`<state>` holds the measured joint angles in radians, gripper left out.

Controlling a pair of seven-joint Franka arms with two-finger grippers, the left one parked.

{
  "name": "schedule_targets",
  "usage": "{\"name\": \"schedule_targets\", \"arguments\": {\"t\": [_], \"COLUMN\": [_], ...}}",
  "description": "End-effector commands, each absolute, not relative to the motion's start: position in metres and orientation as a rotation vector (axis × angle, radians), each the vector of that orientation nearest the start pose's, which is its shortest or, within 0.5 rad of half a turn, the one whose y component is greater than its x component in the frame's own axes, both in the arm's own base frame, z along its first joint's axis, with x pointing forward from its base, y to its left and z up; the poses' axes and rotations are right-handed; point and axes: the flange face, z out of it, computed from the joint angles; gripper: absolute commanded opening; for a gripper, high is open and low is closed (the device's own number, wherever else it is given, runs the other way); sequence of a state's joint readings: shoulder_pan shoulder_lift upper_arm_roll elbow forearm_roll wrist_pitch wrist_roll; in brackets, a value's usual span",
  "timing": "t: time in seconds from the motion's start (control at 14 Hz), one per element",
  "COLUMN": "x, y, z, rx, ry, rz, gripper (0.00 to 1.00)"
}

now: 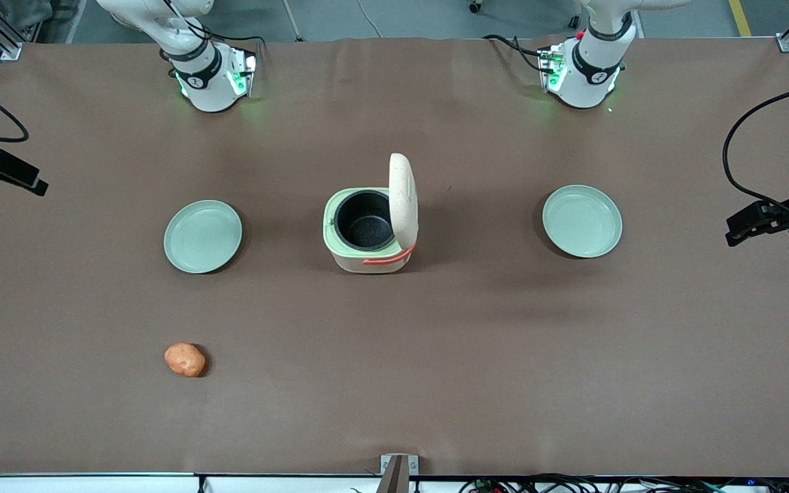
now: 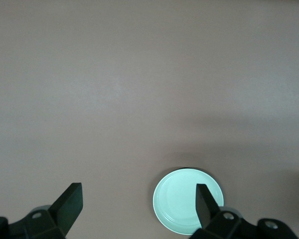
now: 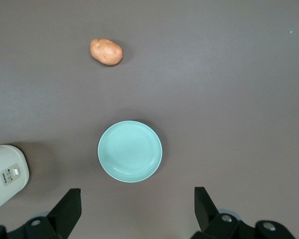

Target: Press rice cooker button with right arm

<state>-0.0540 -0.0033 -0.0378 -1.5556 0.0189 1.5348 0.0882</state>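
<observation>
The rice cooker (image 1: 369, 231) sits in the middle of the brown table (image 1: 435, 356). It is a small cream box with round corners. Its lid (image 1: 403, 198) stands straight up, so the black inner pot (image 1: 364, 219) shows inside the pale green rim. An orange-red handle (image 1: 387, 259) runs along the side of the cooker that is nearest the front camera. In the right wrist view, a small panel with buttons (image 3: 11, 174) shows on one side of the rice cooker (image 3: 6, 175). One pale green plate (image 1: 203, 235) lies on the table beside the cooker, toward the working arm's end. Another pale green plate (image 1: 582, 220) lies beside the cooker toward the parked arm's end. Both plates are well apart from the cooker. A potato (image 1: 184, 359) lies alone on the table, nearer the front camera than the first plate and well apart from the cooker. The right arm (image 1: 197, 65) has its base farther from the front camera than the cooker, and it is not touching the cooker. Its gripper (image 3: 134, 211) hangs high above the table, looking down at the first plate (image 3: 130, 151), with the potato (image 3: 106, 52) and a part of the cooker also below it. The two black fingers (image 3: 68, 206) are spread wide apart and hold nothing.
</observation>
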Motion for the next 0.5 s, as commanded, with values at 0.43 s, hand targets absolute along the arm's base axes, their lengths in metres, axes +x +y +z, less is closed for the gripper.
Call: {"name": "schedule_targets", "arguments": {"t": [0.43], "x": [0.5414], "y": [-0.0683], "z": [0.6401], "rx": [-3.125], "ry": [0.194], "rz": [-0.032], "gripper": [1.0]}}
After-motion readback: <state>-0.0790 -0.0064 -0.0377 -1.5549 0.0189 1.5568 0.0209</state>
